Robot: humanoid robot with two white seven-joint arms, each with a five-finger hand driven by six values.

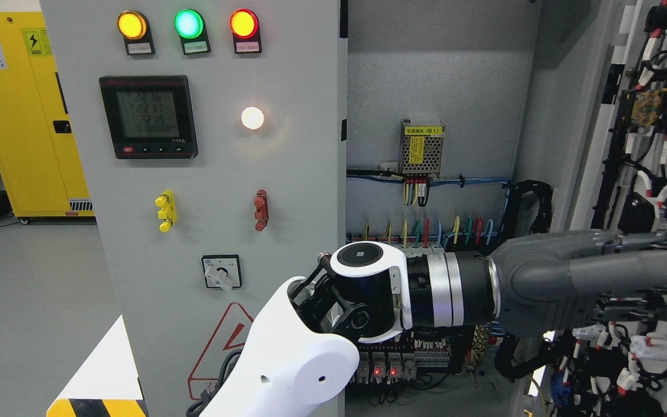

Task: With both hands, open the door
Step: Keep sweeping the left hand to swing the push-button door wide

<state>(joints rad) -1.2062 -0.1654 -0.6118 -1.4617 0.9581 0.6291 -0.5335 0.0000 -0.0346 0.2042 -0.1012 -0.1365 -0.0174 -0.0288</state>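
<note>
The cabinet's right door [646, 174] already stands swung wide open, its inner face with black cables and red-and-white tagged wires turned toward the camera at the far right, so the inside of the cabinet [432, 87] lies exposed. Inside, against the grey back wall, a small power supply box [421, 148] with a yellow label hangs above a row of coloured wires [426, 231]. To the left of that box is the closed left panel [206, 174], carrying three lamps, a meter display and a rotary switch. The left hand [611, 272], whose white arm comes up from the lower left and crosses in front of the opening, reaches to the right of the power supply box toward the open door. Its grey fingers [629, 275] are stretched out long and nearly straight, pointing at the door's inner face; I cannot tell whether they touch it, and they do not appear to grasp anything. No right hand shows. By my reading the opening is largely done, with perhaps only a last push outward left.
</note>
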